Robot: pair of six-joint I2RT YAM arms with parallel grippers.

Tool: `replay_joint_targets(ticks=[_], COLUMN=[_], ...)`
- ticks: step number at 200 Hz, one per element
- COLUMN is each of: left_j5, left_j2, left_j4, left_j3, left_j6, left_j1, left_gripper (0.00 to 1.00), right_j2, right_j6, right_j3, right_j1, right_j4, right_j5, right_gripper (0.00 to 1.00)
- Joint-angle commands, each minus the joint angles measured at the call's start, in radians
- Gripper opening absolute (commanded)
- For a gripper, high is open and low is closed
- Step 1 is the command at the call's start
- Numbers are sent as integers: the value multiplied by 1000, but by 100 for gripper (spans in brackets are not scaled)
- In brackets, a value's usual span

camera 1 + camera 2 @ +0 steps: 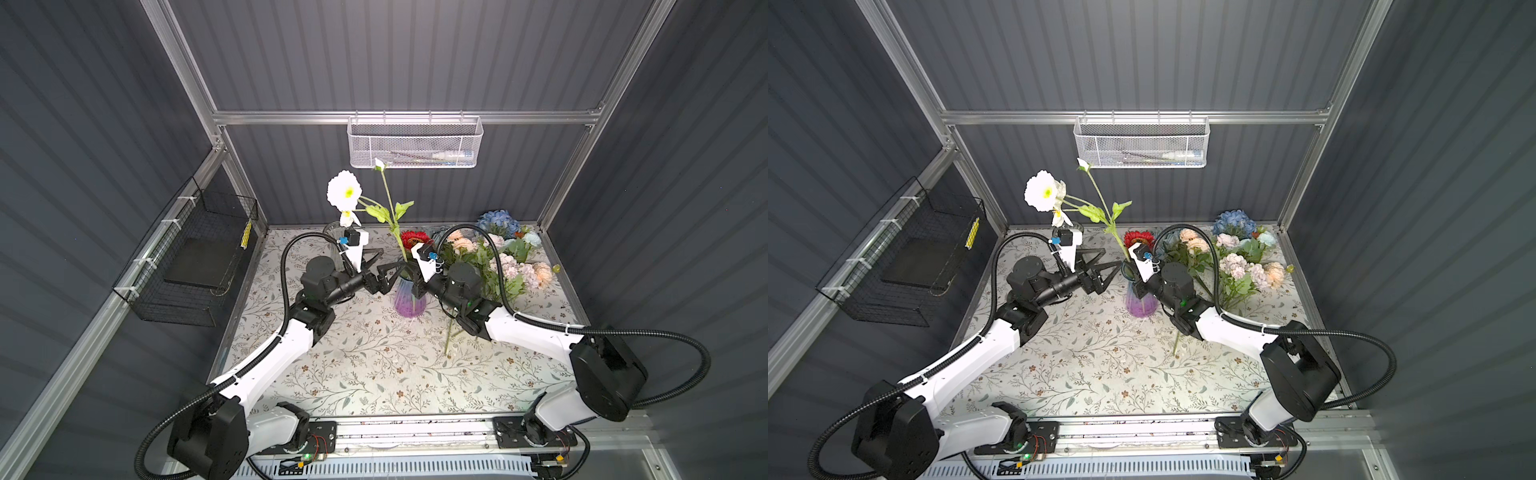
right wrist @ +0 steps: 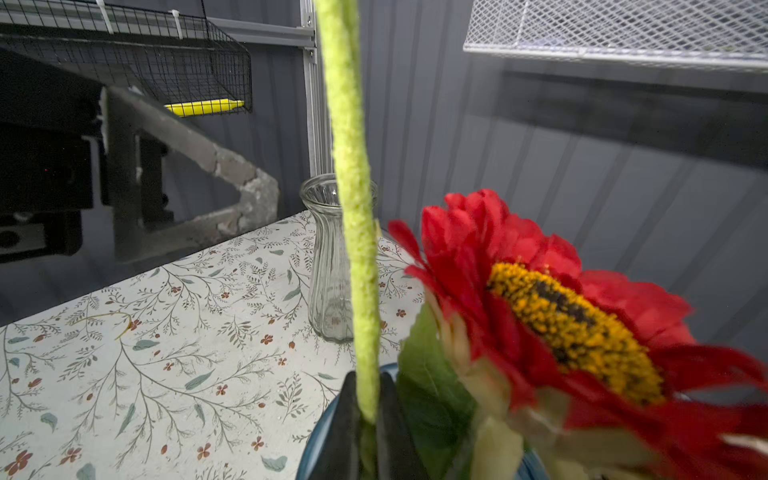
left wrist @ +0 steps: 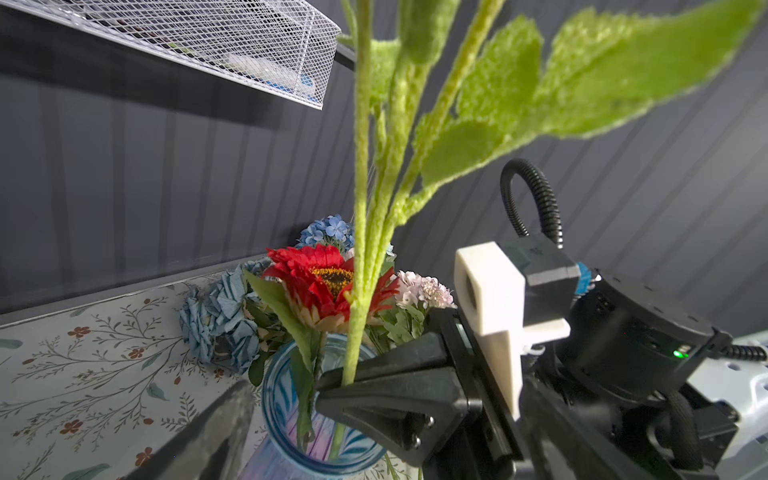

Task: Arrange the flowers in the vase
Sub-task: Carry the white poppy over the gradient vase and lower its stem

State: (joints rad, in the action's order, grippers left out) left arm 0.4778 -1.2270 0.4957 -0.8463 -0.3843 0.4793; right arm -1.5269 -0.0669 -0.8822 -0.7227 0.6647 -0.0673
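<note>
A blue-and-purple glass vase (image 1: 409, 300) (image 1: 1140, 303) (image 3: 272, 401) stands mid-table with a red daisy-like flower (image 1: 415, 239) (image 3: 318, 276) (image 2: 540, 307) in it. My right gripper (image 2: 369, 401) (image 1: 409, 270) is shut on the fuzzy green stem (image 3: 359, 249) (image 2: 353, 208) of a white flower (image 1: 343, 193) (image 1: 1040, 191), just above the vase mouth. The stem's lower end is inside the vase. My left gripper (image 1: 393, 257) (image 1: 1113, 256) is open just left of the stem, holding nothing. More flowers (image 1: 498, 253) (image 1: 1237, 257) lie in a pile at the back right.
A clear glass vase (image 1: 332, 230) (image 2: 328, 266) stands at the back left, behind the left wrist. A loose green stem (image 1: 449, 336) lies under the right arm. On the back wall hangs a white mesh basket (image 1: 415, 143), and a black wire basket (image 1: 191, 266) hangs on the left wall.
</note>
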Motion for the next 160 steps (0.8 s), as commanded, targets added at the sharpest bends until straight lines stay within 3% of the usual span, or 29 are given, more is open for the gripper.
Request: replay_joint_targets(ticks=[1,53,111,160], left_j5=[-18,-125,-113,-113], left_j2=[-3,-45,-77,-97], left_j4=[42,11,4,-21], left_j3=[-56,-99,-98,-93], left_j6=[20,34,5,14], left_j1=[8,8,8,8], left_gripper=[99,100,99,99], right_j2=[-3,-3,55,182], right_j6=[23,16,24,40], right_j3=[11,14,39,104], right_j1=[-8,-8,-8,-7], right_j4=[1,-24,-46,-101], right_j5=[7,12,18,51], right_gripper=[1,22,47,57])
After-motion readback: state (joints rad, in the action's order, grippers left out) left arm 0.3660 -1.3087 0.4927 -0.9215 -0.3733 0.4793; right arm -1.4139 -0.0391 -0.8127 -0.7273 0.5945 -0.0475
